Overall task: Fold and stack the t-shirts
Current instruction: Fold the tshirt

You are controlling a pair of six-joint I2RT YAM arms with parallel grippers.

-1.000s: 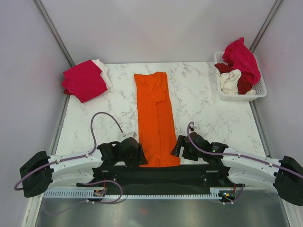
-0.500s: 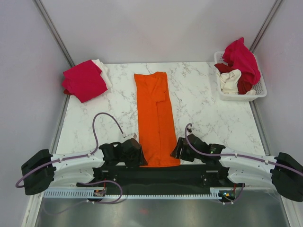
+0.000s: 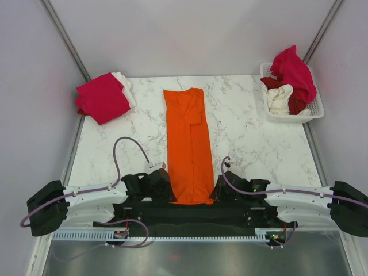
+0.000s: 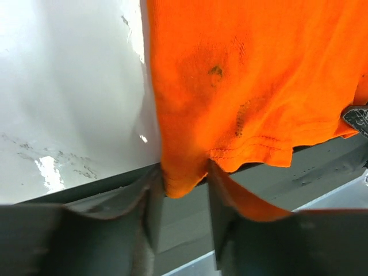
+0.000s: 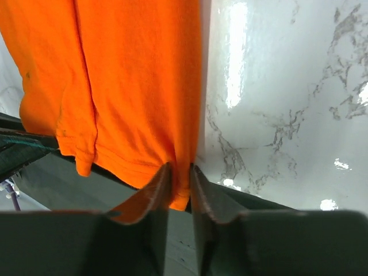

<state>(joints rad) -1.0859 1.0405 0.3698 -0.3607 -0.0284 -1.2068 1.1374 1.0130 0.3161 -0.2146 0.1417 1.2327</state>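
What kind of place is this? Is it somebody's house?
Probably a robot lab booth, not a house: plain white walls box in a marble-look table, and a left arm and right arm at its edge pinch an orange t-shirt.

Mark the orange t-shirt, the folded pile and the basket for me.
orange t-shirt [image 3: 187, 144]: top external view, middle of the long folded strip.
folded pile [image 3: 102, 99]: top external view, crimson-pink top shirt.
basket [image 3: 292, 119]: top external view, near white wall.

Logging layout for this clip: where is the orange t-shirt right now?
In the top view the orange t-shirt lies as a long strip down the middle of the table, its near corners pinched by the left gripper and right gripper.
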